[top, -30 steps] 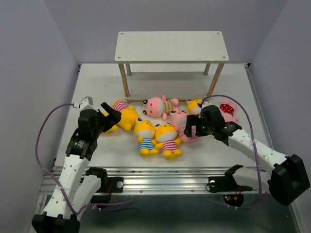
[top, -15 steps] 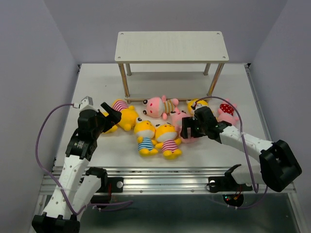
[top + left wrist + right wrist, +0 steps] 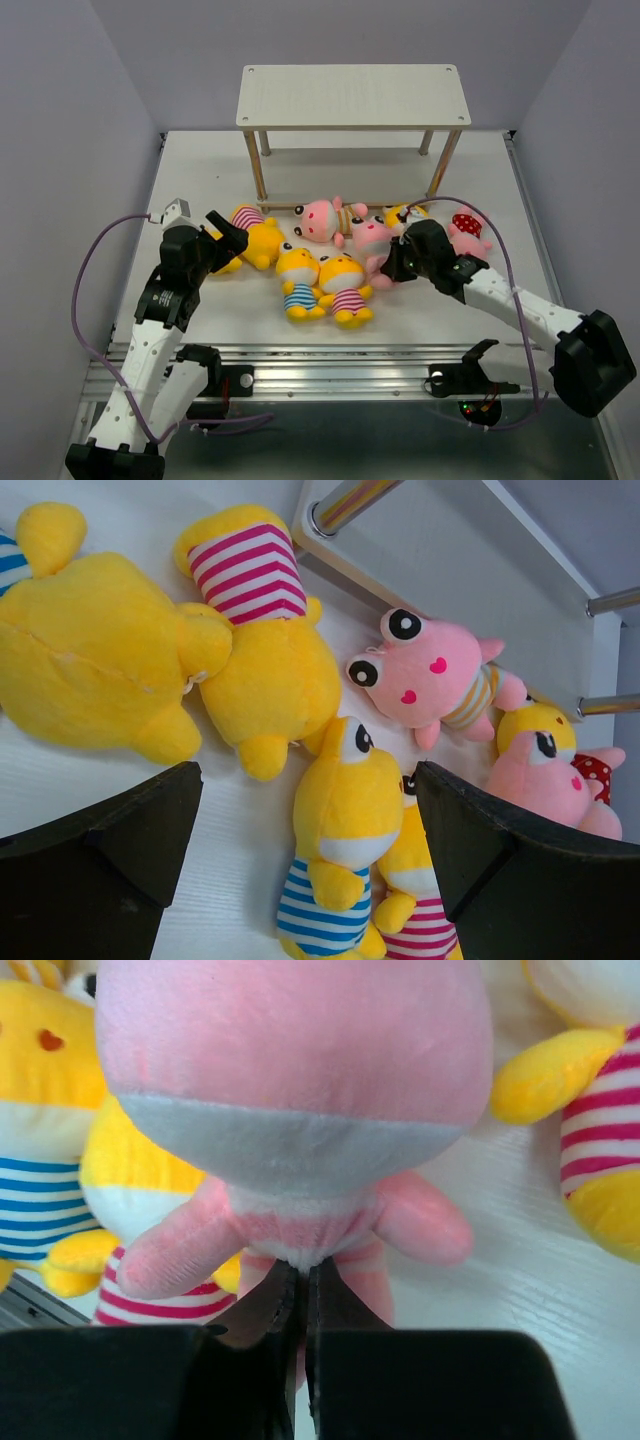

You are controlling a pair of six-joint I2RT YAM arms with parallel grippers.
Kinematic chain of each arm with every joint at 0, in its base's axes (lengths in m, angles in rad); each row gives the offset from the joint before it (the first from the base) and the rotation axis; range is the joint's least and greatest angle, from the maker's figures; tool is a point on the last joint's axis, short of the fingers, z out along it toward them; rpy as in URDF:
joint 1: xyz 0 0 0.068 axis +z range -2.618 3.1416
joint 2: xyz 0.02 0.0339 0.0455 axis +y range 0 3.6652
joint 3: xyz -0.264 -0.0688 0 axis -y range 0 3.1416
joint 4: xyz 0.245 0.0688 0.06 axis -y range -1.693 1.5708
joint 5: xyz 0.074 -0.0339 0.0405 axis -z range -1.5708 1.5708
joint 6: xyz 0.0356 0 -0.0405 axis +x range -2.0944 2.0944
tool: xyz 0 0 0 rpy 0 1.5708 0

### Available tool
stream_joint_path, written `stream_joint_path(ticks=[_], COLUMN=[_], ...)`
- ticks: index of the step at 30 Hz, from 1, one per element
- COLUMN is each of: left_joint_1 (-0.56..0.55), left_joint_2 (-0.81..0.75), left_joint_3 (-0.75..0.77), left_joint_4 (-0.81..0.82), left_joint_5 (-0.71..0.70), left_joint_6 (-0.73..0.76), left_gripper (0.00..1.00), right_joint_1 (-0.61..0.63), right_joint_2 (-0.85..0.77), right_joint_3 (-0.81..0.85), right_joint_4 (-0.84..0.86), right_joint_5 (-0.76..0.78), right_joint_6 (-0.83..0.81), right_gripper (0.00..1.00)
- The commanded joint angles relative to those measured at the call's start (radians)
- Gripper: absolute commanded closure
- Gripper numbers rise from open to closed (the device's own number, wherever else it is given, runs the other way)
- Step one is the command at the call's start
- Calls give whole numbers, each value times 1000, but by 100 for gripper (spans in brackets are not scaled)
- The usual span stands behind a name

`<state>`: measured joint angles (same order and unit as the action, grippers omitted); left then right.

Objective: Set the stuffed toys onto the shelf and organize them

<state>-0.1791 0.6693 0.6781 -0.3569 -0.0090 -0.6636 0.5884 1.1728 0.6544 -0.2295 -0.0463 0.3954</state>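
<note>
Our right tool [image 3: 303, 1282] was clamped tight on the striped belly of a pink toy [image 3: 300, 1060] among the other stuffed toys [image 3: 345, 285] on the counter [image 3: 190, 170], in front of the shelf [image 3: 352, 95]. Our left tool [image 3: 307, 770] gaped wide just beside a yellow toy [image 3: 260, 240] in pink stripes.

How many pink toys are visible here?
3. The striped pink toy lies before the shelf; the middle pink toy is pinched in the right gripper; the red-dotted pink toy lies farthest right. None seems hidden.
</note>
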Motion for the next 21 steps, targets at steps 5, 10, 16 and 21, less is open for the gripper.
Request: stream_joint_path(ticks=[5, 10, 16, 21], left_joint_1=[3, 3, 3, 1], left_joint_2=[-17, -19, -25, -34], left_joint_3=[0, -2, -5, -9], left_joint_4=[21, 21, 15, 13], left_joint_5=[-9, -14, -19, -20], left_joint_6=[21, 24, 24, 21], left_gripper=[1, 1, 1, 1], right_joint_1=[8, 8, 8, 8], right_joint_2=[-76, 49, 186, 220], right_joint_3=[135, 257, 297, 248], right_joint_4=[27, 48, 206, 418], right_joint_5=[169, 391, 563, 612], right_joint_6=[-58, -107, -207, -289], right_gripper=[96, 93, 93, 91])
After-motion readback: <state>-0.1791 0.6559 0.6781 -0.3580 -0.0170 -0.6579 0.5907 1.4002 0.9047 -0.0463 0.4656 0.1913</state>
